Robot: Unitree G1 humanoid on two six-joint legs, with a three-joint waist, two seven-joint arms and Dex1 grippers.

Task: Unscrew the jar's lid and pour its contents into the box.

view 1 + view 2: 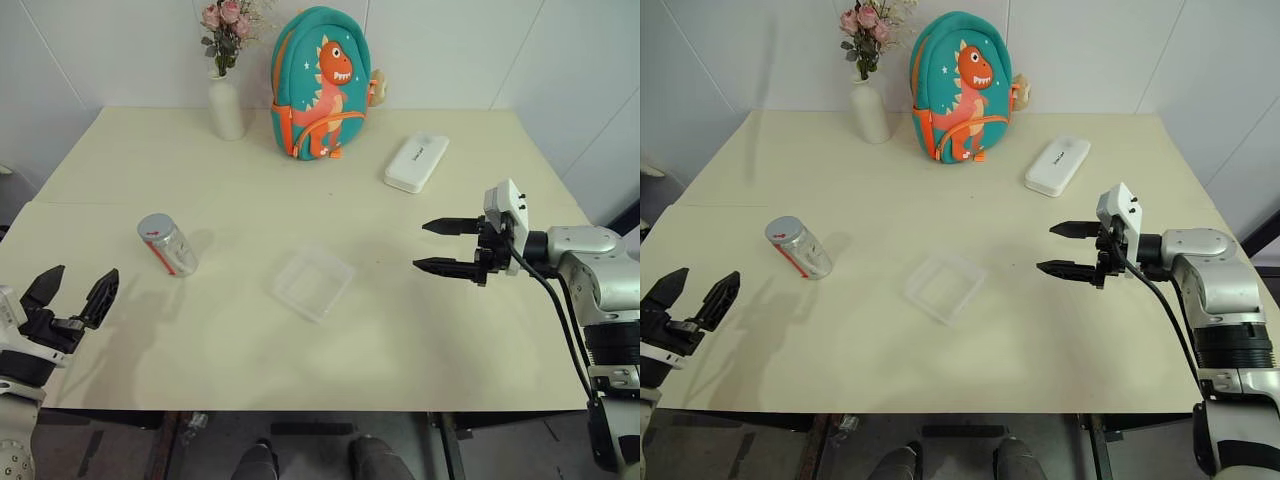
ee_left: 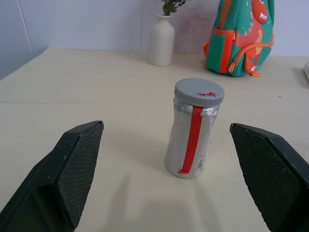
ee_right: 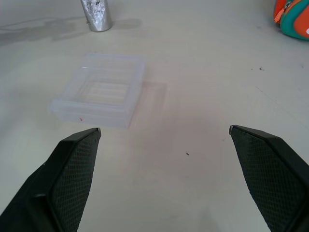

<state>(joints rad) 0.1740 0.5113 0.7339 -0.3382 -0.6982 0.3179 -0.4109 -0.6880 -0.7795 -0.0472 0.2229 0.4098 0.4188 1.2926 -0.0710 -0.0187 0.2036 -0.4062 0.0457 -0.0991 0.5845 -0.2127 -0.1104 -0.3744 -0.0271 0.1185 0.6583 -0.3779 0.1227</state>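
Observation:
The jar (image 1: 168,245) stands upright on the left part of the table, silvery with a red strip down its side (image 2: 192,140). Its grey lid (image 2: 199,92), marked red on top, is screwed on. The contents are hidden inside. The clear box (image 1: 313,281) lies empty near the table's middle, also seen in the right wrist view (image 3: 99,89). My left gripper (image 1: 72,293) hangs open at the table's front left corner, short of the jar. My right gripper (image 1: 437,246) is open above the table, to the right of the box, pointing towards it.
A white vase (image 1: 226,105) with pink flowers and a teal dinosaur backpack (image 1: 320,85) stand at the back edge. A white oblong case (image 1: 416,162) lies at the back right.

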